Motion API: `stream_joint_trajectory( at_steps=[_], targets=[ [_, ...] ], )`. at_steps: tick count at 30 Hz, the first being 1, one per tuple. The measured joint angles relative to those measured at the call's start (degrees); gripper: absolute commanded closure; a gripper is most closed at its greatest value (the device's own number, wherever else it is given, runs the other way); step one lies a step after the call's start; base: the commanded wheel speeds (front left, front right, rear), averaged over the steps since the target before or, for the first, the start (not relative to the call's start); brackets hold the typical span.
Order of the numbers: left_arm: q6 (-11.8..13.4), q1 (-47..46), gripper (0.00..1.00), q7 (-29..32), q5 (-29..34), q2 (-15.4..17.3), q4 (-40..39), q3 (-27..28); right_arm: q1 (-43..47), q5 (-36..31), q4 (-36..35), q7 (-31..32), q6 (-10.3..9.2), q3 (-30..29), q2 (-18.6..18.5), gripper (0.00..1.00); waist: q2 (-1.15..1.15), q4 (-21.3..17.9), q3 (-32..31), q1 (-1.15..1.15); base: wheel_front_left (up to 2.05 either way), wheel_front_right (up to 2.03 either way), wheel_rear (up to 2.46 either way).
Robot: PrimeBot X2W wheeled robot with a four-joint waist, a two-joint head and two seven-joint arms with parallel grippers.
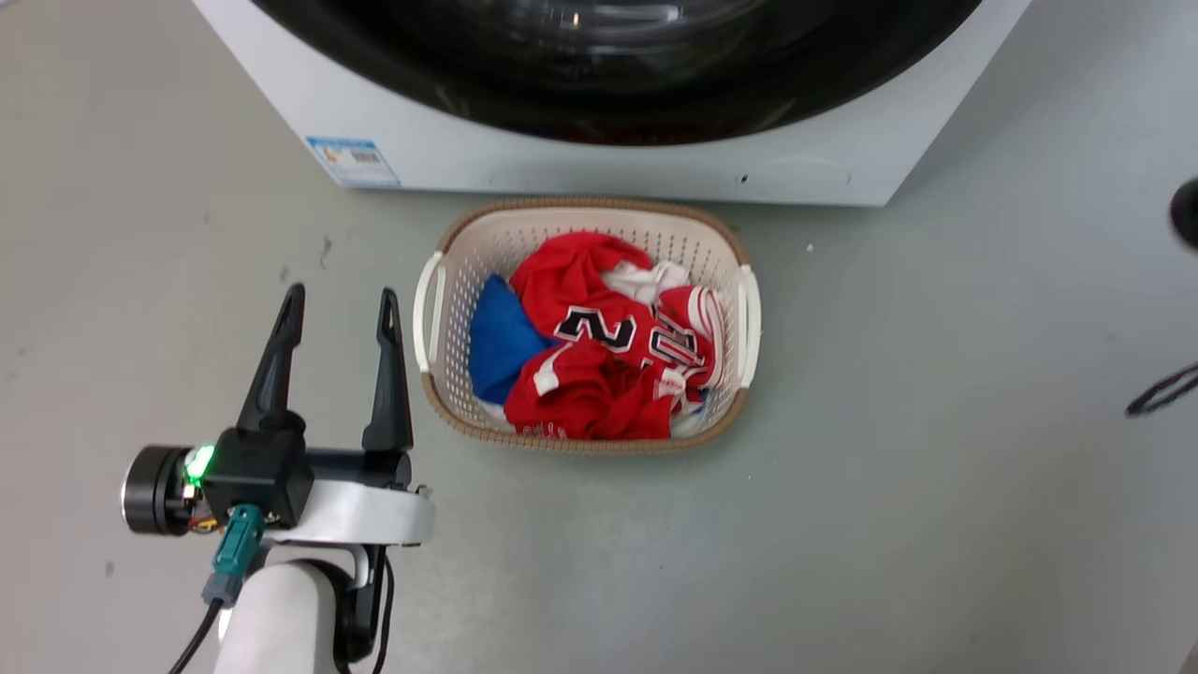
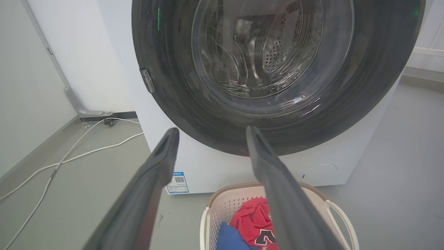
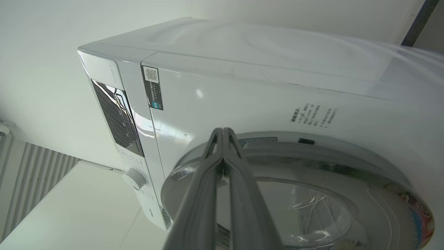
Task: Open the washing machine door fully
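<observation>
The washing machine door (image 2: 270, 52) looks shut; your left gripper (image 1: 342, 304) hangs spread wide, your right gripper (image 3: 222, 130) pinched closed at the door's rim.

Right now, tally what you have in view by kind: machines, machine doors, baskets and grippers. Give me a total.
Washing machine: 1
Washing machine door: 1
Laundry basket: 1
Grippers: 2, the left gripper open and the right gripper shut
Total: 5
</observation>
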Motion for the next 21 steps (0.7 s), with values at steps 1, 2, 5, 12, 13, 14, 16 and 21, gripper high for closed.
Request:
stream_joint_trajectory(
  at_steps=[1,2,5,12,13,14,16,21],
  targets=[
    [-0.23,-0.68,0.0,0.0,0.07,0.01,-0.09,-0.07,-1.66,-0.43,0.59,0.14,0.0,0.15,-0.54,1.0,0.0,0.19,0.9,0.0,0.0,0.0,0.0],
    [-0.38,-1.26,0.0,0.0,0.18,0.01,-0.23,-0.24,-3.4,-0.67,1.35,0.46,0.0,0.21,-1.09,1.0,0.0,0.4,1.8,0.0,0.0,0.0,0.0],
    [-0.8,-3.18,0.0,0.0,0.44,0.02,-0.47,-0.92,-8.67,-1.51,3.65,1.74,0.0,0.74,-3.34,1.0,0.0,1.14,4.41,0.01,0.0,0.0,0.0],
    [-0.88,-5.3,0.0,0.0,0.4,0.0,-0.77,-2.31,-17.15,-2.33,7.47,6.75,0.0,2.98,-7.53,1.0,0.0,3.42,8.67,0.0,0.0,0.0,0.0],
    [-0.85,-5.31,0.0,0.0,0.32,0.01,-0.7,-2.35,-17.9,-2.48,8.08,7.69,0.0,3.48,-8.05,1.0,0.0,3.69,9.06,0.0,0.0,0.0,0.0],
    [-0.83,-5.32,0.0,0.0,0.22,0.01,-0.65,-2.41,-18.6,-2.82,8.82,8.73,0.0,4.21,-8.58,1.0,0.0,3.91,9.4,0.0,0.0,0.0,0.0],
    [-0.83,-5.32,0.0,0.0,-0.02,0.01,-0.56,-2.52,-19.79,-4.34,10.04,10.26,0.0,6.13,-9.49,1.0,0.0,4.2,9.95,0.0,0.0,0.0,0.0],
    [-0.83,-5.53,0.0,0.0,-0.11,0.0,-0.55,-3.11,-24.7,-6.64,13.14,11.68,0.01,8.91,-10.76,1.0,0.0,4.6,11.17,0.0,0.0,0.0,0.0]
  ],
)
